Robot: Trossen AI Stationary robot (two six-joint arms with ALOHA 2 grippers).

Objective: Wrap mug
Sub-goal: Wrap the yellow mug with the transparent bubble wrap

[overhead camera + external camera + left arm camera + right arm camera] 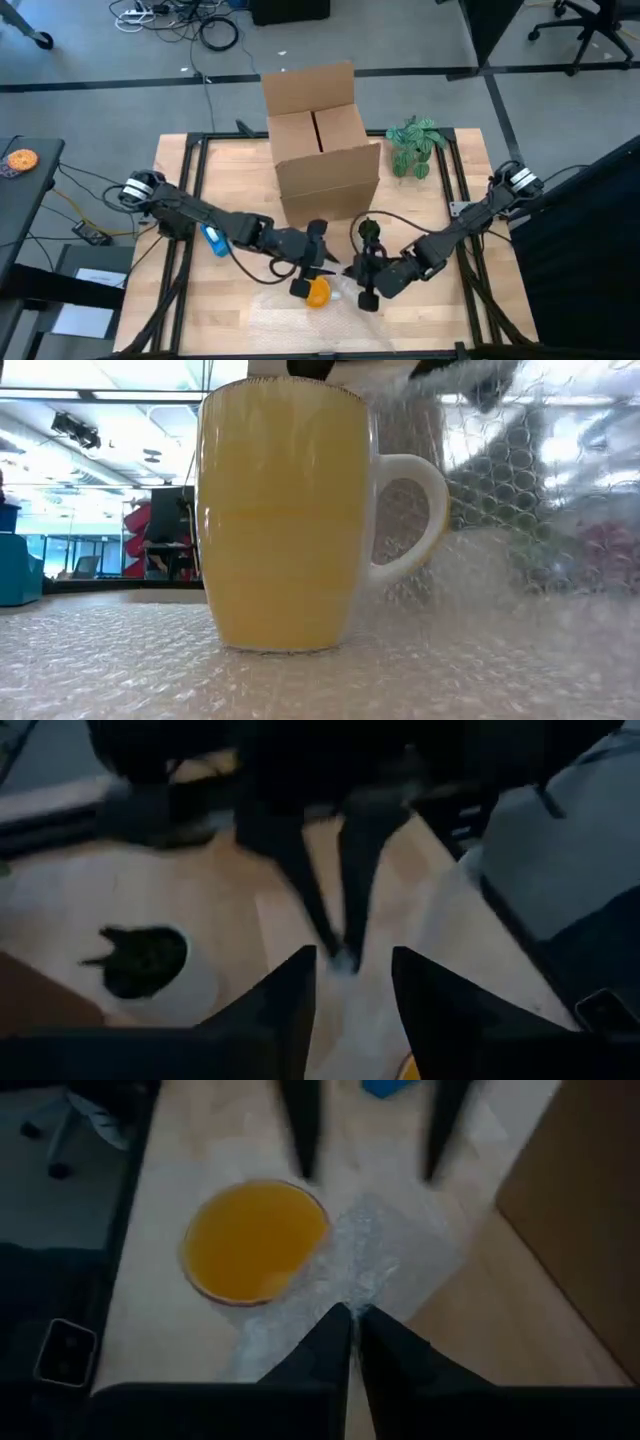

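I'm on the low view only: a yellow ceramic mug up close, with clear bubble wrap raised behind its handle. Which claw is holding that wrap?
Observer: The right claw. It is shut on an edge of the clear bubble wrap, right beside the yellow ceramic mug.
Operator: And the left one?
Observer: The left claw is open and holds nothing. It sits between the mug and the brown cardboard box.
Operator: Anything inside the mug?
Observer: The right wrist view looks down into it and shows only a plain orange-yellow interior.
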